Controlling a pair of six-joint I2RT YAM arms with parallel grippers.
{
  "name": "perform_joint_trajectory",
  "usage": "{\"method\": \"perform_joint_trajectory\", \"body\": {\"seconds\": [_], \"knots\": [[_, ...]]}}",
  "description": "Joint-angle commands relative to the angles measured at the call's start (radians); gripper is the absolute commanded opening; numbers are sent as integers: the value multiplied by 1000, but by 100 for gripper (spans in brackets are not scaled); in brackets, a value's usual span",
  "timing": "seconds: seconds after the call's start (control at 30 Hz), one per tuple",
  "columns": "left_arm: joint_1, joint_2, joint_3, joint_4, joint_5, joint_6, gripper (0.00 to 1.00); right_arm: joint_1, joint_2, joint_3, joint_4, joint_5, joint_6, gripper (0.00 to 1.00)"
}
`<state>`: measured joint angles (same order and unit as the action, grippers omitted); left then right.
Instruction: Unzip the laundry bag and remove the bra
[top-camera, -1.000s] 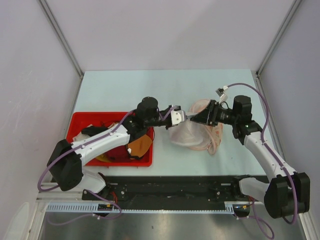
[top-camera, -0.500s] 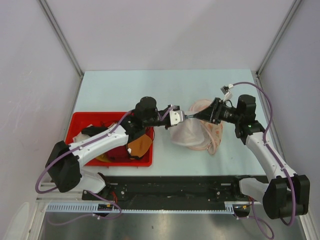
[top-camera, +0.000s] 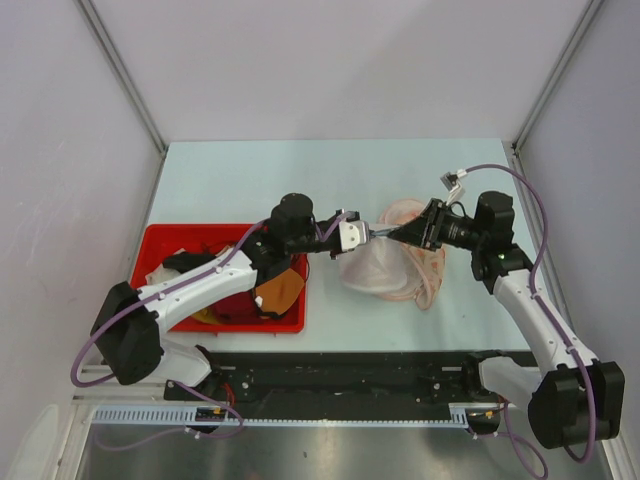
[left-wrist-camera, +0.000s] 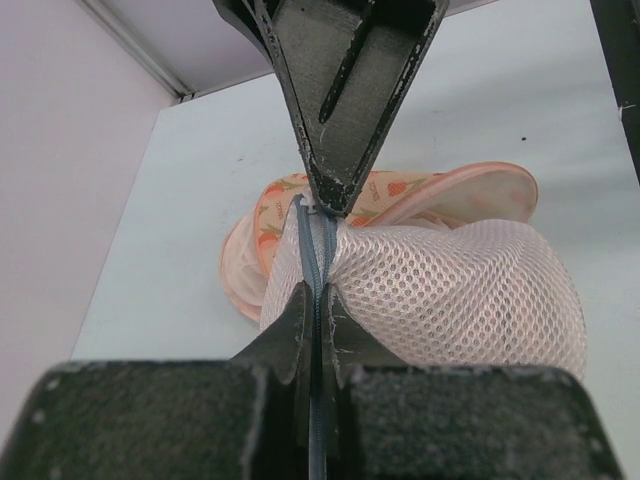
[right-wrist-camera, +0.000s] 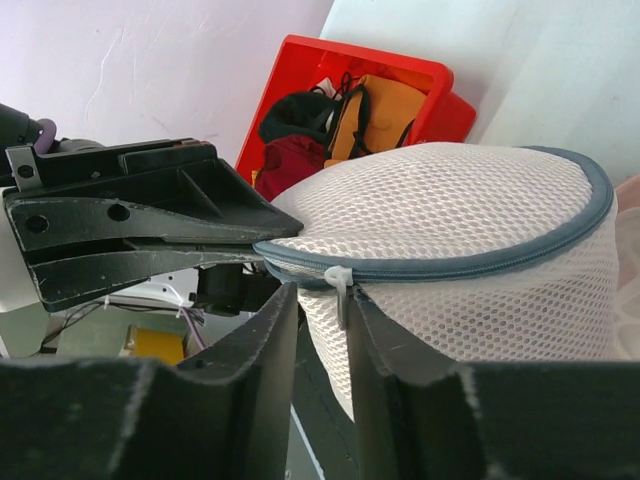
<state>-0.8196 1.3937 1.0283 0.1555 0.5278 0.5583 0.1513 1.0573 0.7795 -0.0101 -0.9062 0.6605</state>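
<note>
A round, drum-like laundry bag (top-camera: 372, 268) of white translucent mesh was seen held up above the pale table (top-camera: 250, 180), between the two arms and near the right side of a red plastic tray (top-camera: 158, 242). Its rim was edged by a grey-blue zip (right-wrist-camera: 470, 262), which was seen closed along the whole stretch in view. The left arm (top-camera: 200, 285) was extended across the tray toward the bag. The left jaws were pressed fully together on the bag's zipped seam, with a ridge of mesh and zip tape pinched between them. The right arm (top-camera: 530, 310) was extended from the opposite side, so that the two sets of jaws were set almost tip to tip at the bag's far edge. The right jaws were held only narrowly apart, and the small whitish zip pull (right-wrist-camera: 340, 283) was framed between them. A slit of space could be seen beside the pull, so it was not clamped. What lay inside the bag could not be made out through the mesh. A second round mesh bag (top-camera: 408, 212), pinkish and filled with peach patterned fabric, was seen lying behind the white one and touching it. In the tray, an orange garment (right-wrist-camera: 385, 112), a maroon garment (right-wrist-camera: 290, 162) and a black garment (right-wrist-camera: 298, 108) were heaped together.
</note>
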Motion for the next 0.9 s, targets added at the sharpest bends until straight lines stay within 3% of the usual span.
{"method": "perform_joint_trajectory", "body": {"seconds": [0.0,0.17,0.27,0.43,0.6,0.87], "knots": [[-1,-19,19,46,51,41,0,10,-29,37,-48,15,-41,23],[-1,-18,23,44,49,48,0,11,-30,37,-77,41,-56,1],[0,-19,24,36,44,58,0,10,-29,35,-87,56,-70,0],[13,-38,16,9,66,92,0,-54,-13,32,-194,208,-125,0],[19,-45,16,-10,130,103,1,-88,27,-25,-133,291,-113,0],[19,-36,15,21,144,71,0,22,109,-28,-88,395,-111,0]]}}
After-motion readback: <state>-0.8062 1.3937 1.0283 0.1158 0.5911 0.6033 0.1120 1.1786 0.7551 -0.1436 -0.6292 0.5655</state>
